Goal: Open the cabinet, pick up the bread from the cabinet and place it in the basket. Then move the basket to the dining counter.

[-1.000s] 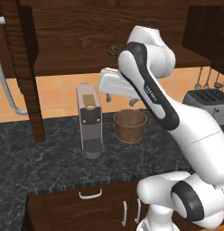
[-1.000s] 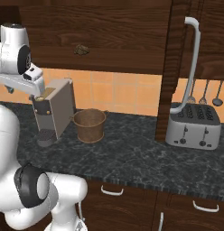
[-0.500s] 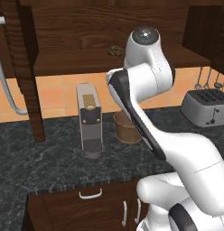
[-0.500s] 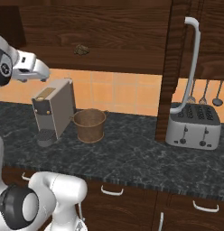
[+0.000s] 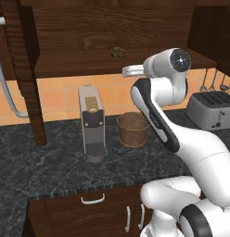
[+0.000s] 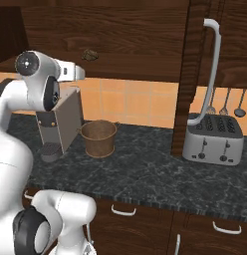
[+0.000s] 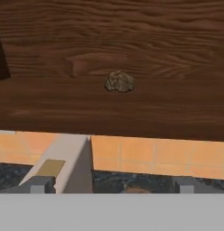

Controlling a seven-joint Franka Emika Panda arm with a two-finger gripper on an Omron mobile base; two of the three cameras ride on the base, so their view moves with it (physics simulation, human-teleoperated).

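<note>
Before the open cabinet (image 5: 112,37), tool (image 7: 112,187) now raised toward the bread (image 7: 119,82), fingers apart, empty.

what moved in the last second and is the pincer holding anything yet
The arm swung up from in front of the basket, so the pincer now points into the open cabinet toward the bread. It stays open and holds nothing. The bread, basket, coffee machine and toaster have not moved.
</note>
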